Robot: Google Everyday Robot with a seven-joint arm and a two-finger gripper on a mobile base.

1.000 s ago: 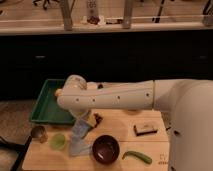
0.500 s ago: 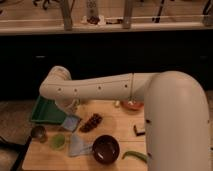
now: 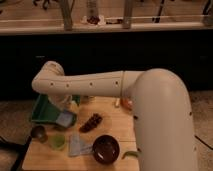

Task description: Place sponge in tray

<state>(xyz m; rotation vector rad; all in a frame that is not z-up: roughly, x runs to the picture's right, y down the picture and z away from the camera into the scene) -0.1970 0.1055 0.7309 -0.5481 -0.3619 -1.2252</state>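
Sponge (image 3: 65, 119) is pinched in the gripper (image 3: 64, 110), lower left of the frame, hanging right at the green tray's (image 3: 40, 115) right edge. Dark bowl (image 3: 105, 149) sits near the bottom middle.

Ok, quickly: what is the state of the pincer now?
Pincer: closed, holding the sponge, over the right edge of the tray.
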